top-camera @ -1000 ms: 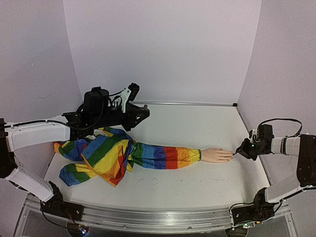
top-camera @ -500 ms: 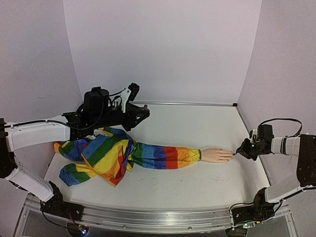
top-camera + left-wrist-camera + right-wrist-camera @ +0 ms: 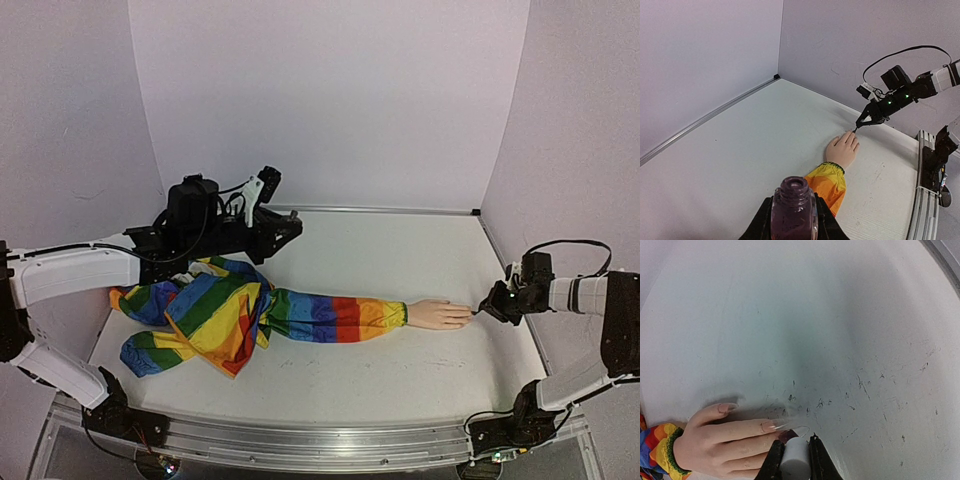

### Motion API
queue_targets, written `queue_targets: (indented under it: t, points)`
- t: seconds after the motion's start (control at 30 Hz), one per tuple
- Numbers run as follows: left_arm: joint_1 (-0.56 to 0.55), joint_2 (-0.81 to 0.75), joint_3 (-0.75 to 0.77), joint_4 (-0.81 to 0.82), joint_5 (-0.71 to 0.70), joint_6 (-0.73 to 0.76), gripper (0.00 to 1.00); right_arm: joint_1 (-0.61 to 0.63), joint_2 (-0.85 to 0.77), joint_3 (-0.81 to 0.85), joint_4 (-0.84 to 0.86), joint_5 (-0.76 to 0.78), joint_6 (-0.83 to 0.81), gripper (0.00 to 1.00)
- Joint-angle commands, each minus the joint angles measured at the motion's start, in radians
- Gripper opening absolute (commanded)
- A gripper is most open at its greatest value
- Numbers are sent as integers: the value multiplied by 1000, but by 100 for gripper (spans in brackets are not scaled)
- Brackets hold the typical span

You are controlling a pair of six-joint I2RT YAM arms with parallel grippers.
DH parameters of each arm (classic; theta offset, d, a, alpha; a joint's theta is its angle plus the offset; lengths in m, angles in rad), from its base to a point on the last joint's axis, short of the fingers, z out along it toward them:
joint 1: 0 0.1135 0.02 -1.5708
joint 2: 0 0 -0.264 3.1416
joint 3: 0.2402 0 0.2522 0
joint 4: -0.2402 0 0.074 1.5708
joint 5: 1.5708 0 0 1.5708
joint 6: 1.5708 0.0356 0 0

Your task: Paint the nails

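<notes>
The right jaws pinch a white brush handle (image 3: pixel 794 463), its tip at the nails (image 3: pixel 767 427) of the mannequin hand (image 3: pixel 715 447) just ahead of them, while the left jaws clasp an open purple polish bottle (image 3: pixel 793 212).

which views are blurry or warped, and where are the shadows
Top external: wide-angle bowing of the table edges, even light. Left wrist: polish bottle near the lens slightly soft, mannequin hand sharper. Right wrist: dim greenish patch mid-table, soft shadow beside the mannequin hand, brush cap blurred.
</notes>
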Motion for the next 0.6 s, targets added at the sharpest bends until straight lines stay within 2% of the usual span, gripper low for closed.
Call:
queue_targets:
  t: [0.0, 0.57]
  points:
    - [-1, -39, 40, 26, -1, -13, 0, -3, 5, 16, 3, 12, -7, 0]
    - [-1, -37, 48, 23, 0, -13, 0, -11, 3, 10, 15, 25, -9, 0]
